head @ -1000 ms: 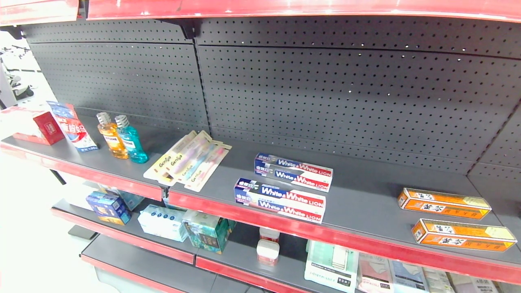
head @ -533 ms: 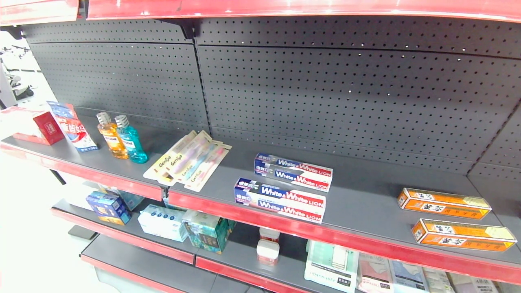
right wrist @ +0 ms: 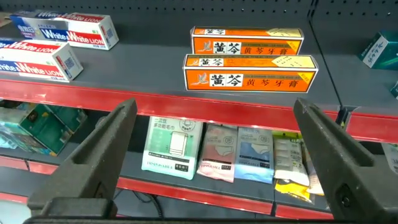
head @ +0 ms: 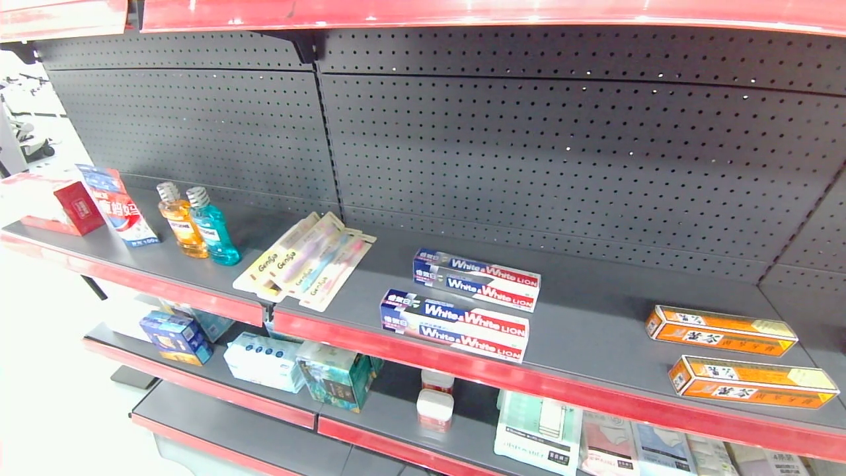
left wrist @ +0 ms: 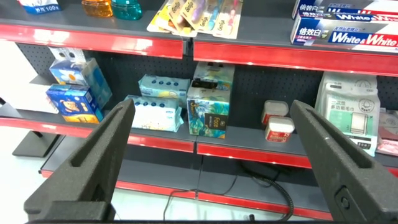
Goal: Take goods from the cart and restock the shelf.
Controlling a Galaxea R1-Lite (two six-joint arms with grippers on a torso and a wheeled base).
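Nothing has moved: both jaws hang spread and empty before the shelf (head: 595,317), where a careless swing could knock the front toothpaste box (head: 455,325) off.

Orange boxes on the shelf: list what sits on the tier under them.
Under the orange boxes, flat packets stand in a row: white-green, pink, blue, beige. The red shelf edge and the packets hide whatever is behind.

Black cables (left wrist: 283,190) are seen low, centre. Pale floor (head: 53,410) is seen near left, unclear equipmt (head: 30,149) far left.
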